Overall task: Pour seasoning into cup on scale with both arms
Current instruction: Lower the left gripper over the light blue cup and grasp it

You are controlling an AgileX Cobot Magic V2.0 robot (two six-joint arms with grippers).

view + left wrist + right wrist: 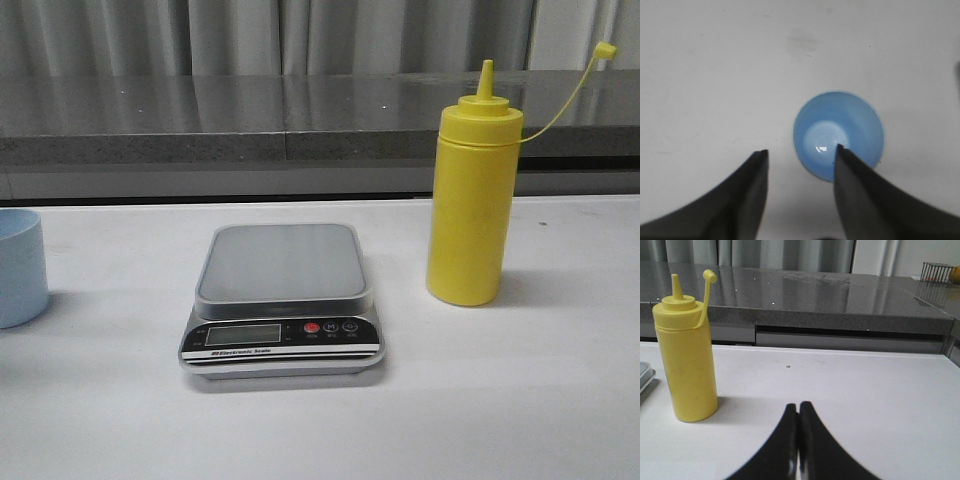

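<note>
Scale point(281, 300): placed nearest on the white table point(520, 400), at the middle of the front view; the grey platform is bare, and the black panel with display, one red and two dark buttons is turned toward the camera.
Cup point(20, 268): set upright on the table at the far left edge of the front view, well apart from the scale and partly cut off; nothing is seen inside it from above point(838, 134).
Seasoning point(472, 205): stood upright to the right of the scale and slightly farther back, with the nozzle uncovered and the cap point(604, 49) held out on its tether.
Left gripper point(801, 155): held above the cup with fingers spread; nothing is grasped.
Right gripper point(799, 412): fingers pressed together on nothing, kept high over the table, apart from the bottle point(686, 352).
Counter point(300, 110): a grey ledge is seen behind the table.
</note>
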